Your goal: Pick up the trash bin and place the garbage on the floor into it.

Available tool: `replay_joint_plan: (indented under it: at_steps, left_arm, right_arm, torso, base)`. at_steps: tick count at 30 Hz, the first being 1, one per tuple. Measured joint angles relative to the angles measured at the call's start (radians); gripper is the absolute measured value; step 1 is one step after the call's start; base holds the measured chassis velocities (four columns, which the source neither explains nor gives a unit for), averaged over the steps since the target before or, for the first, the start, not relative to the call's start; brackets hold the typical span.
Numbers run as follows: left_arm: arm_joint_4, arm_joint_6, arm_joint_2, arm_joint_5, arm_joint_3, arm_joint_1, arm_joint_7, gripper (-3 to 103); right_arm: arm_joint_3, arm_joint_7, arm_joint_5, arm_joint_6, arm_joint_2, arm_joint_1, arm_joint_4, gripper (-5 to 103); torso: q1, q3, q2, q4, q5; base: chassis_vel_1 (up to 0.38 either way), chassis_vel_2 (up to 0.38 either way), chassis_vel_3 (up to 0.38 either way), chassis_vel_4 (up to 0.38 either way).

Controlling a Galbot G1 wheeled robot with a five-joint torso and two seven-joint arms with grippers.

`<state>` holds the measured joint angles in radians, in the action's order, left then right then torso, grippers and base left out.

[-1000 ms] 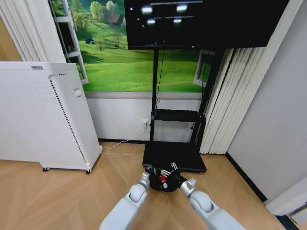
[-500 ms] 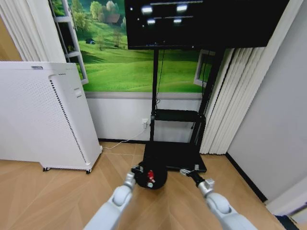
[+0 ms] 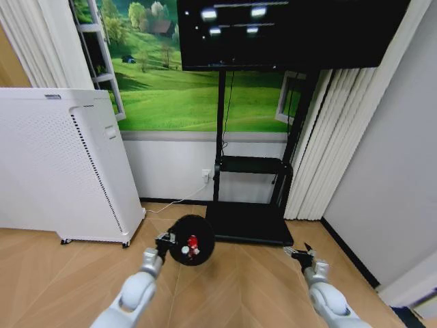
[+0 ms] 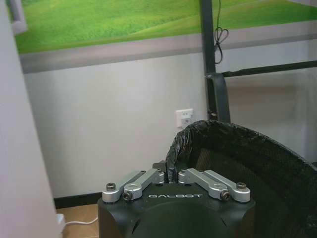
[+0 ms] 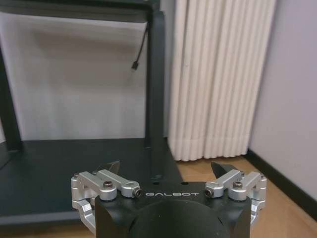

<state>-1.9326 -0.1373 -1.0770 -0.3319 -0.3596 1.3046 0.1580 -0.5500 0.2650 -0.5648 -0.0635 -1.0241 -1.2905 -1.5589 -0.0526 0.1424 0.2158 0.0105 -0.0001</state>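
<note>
The small black round trash bin (image 3: 190,249) with dark mesh sides hangs just left of centre in the lower half of the head view, its open mouth turned toward the camera. Inside it lie the garbage pieces — a red-and-white crumpled wrapper (image 3: 192,243) and a small pale bit beside it; more than that cannot be made out. The left gripper (image 3: 164,242) sits at the bin's left rim, its fingers pinched together on the rim. In the left wrist view the same grip is plain: the left gripper (image 4: 170,174) has its fingertips closed on the black liner edge of the bin (image 4: 257,168), which fills the lower right of that frame.

The right gripper (image 3: 300,253) is in the lower right of the head view, well apart from the bin, holding nothing. In the right wrist view its (image 5: 167,171) two dark fingertips stand wide apart with only floor and the black stand base (image 5: 59,168) between them.

A tall white perforated appliance (image 3: 61,164) stands at the left — near the bin but not touching it.
</note>
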Motion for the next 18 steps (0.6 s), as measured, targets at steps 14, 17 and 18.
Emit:
replay_joint_plan:
  at_steps: [14, 17, 18]
  left_arm:
    - [-0.12, 0.033, -0.044, 0.018, -0.18, 0.21, -0.026, 7]
    - [-0.123, 0.046, -0.057, 0.033, -0.193, 0.232, -0.033, 7]
    - [-0.123, 0.046, -0.057, 0.033, -0.193, 0.232, -0.033, 7]
  right_arm:
    - [-0.077, 0.021, 0.022, -0.014, -0.035, -0.007, -0.109, 100]
    - [-0.067, 0.021, 0.034, -0.008, -0.052, 0.004, -0.113, 100]
    - [-0.067, 0.021, 0.034, -0.008, -0.052, 0.004, -0.113, 100]
  torso:
    - [0.0, 0.0, 0.0, 0.0003, 0.0002]
    - [0.0, 0.0, 0.0, 0.0, 0.0001]
    - [0.0, 0.0, 0.0, 0.0, 0.0001]
  base:
    - [0.0, 0.0, 0.0, 0.0]
    - [0.0, 0.0, 0.0, 0.0]
    - [0.0, 0.0, 0.0, 0.0]
